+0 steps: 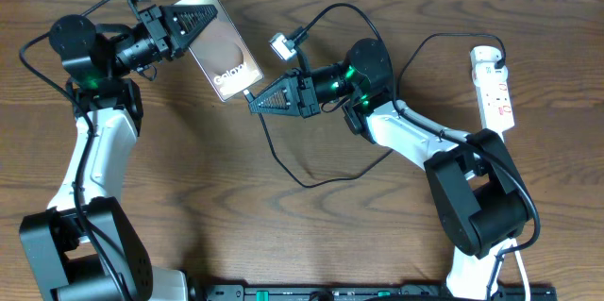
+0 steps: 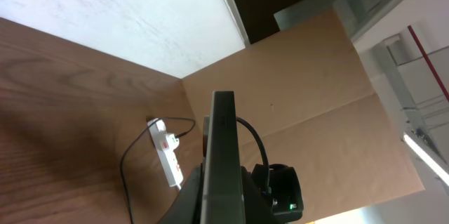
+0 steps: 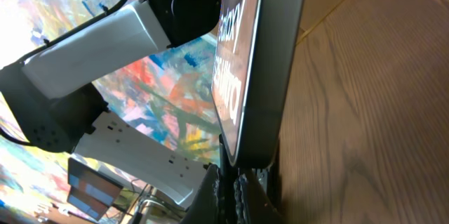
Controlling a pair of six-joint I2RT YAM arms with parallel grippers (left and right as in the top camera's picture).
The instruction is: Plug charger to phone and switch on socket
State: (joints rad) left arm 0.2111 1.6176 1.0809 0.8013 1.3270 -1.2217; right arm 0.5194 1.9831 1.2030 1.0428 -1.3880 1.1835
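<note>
Wood table (image 1: 189,169): the widest bare stretch lies between the two arms, on the near side of both grippers. The far table edge runs just beyond the left gripper.

Left gripper (image 1: 200,20): clamped on the phone (image 1: 231,60) at its far short end. The phone slants off to the side of the fingers, toward the right gripper, and the lettered face shows to the overhead camera. The left wrist view sees it edge-on.

Right gripper (image 1: 255,103): fingers drawn together to a point, pinching the tip end of the charger (image 1: 300,182). The phone's free short end sits directly in front of these fingertips, touching or very nearly so. In the right wrist view that end of the phone fills the frame just ahead of the fingers. Cannot tell whether the connector is seated in the port.

Socket (image 1: 494,89): lies flat well behind the right gripper, past its elbow and close to the table's right edge. It has bare wood on the side facing the arm. Switch position cannot be read.

Charger cable: drops from under the right gripper, loops across the open wood beneath that arm, then arcs back to the far end of the socket.
</note>
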